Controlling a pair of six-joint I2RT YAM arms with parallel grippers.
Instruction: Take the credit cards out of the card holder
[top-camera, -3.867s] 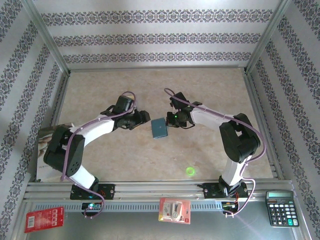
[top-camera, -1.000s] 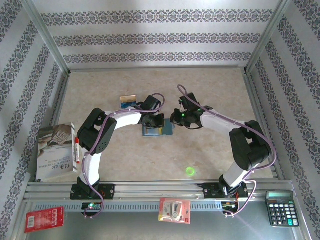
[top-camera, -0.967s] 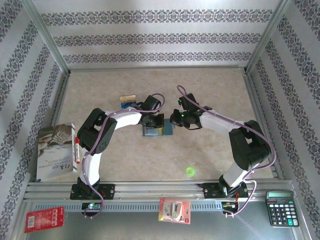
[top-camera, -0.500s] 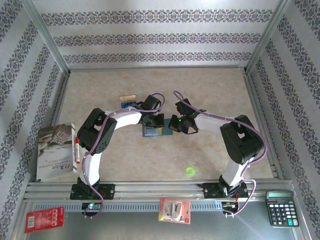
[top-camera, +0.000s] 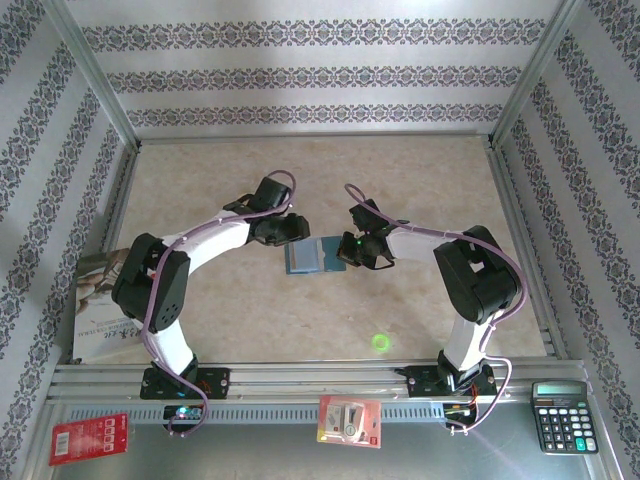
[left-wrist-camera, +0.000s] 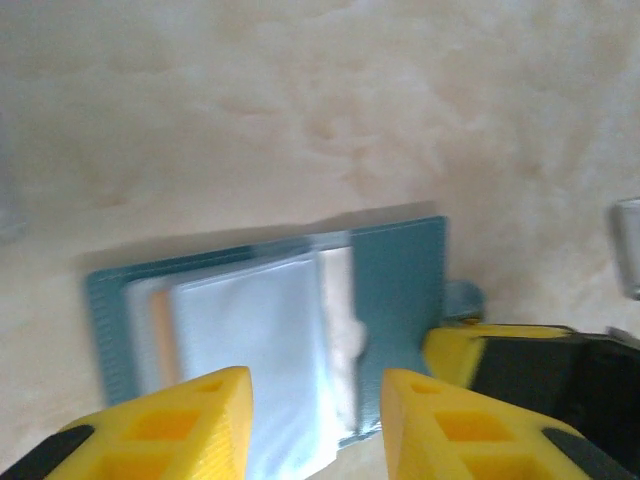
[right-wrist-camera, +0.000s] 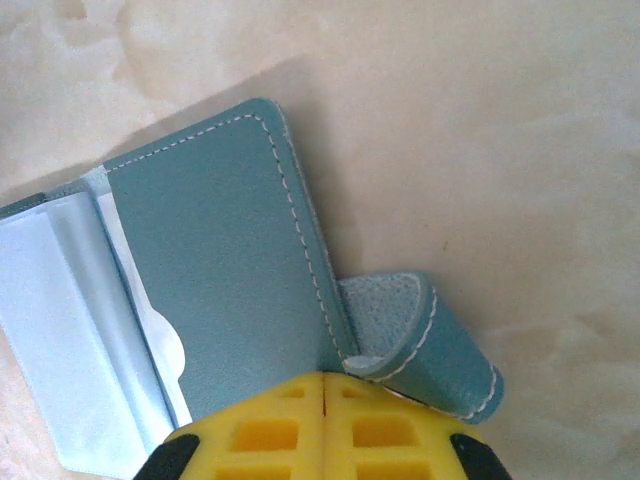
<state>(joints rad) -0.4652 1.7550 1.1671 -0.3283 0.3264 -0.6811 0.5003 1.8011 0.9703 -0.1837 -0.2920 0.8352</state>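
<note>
The slate-blue card holder (right-wrist-camera: 220, 260) lies open, clear sleeves (left-wrist-camera: 250, 350) showing; right hand (right-wrist-camera: 325, 400), fingers together, at its 3 o'clock edge; left hand (left-wrist-camera: 315, 390) wide.

My left arm (top-camera: 205, 243) bends out from the near edge of the table (top-camera: 420, 180) and reaches toward its middle. My left gripper (top-camera: 296, 230) points right, yellow fingers (left-wrist-camera: 180, 420) spread apart. My right arm (top-camera: 470, 275) arcs in from the near right. My right gripper (top-camera: 344, 254) points left, fingers (right-wrist-camera: 265, 430) pressed together, near the left one but apart.
</note>
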